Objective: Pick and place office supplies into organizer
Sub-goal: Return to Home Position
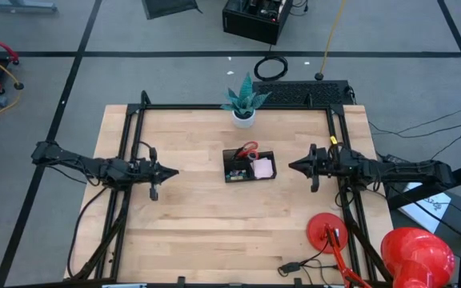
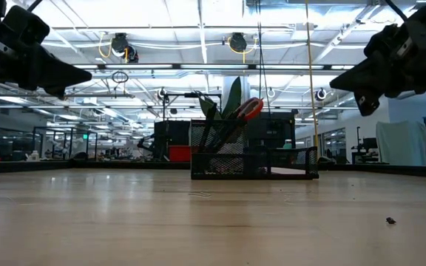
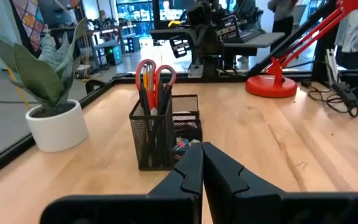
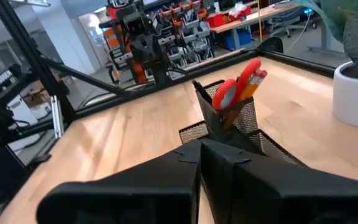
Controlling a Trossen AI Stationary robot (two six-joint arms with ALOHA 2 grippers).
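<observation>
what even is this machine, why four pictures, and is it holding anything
Two dark robot arms work at a wooden table. One camera looks down from above, one sits at table height, one rides each wrist. The left gripper and right gripper hover either side of the middle, shut, holding nothing. Between them stands a black mesh organizer holding red-handled scissors, handles up, and a pink sticky-note pad. Beyond it is a white plant pot; a red round-based object sits by the right arm.

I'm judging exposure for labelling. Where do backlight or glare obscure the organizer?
Low view: bright ceiling lights silhouette the black mesh organizer, left gripper and right gripper; the table shows sheen. High view: even light, red-handled scissors and pink sticky-note pad show plainly.
</observation>
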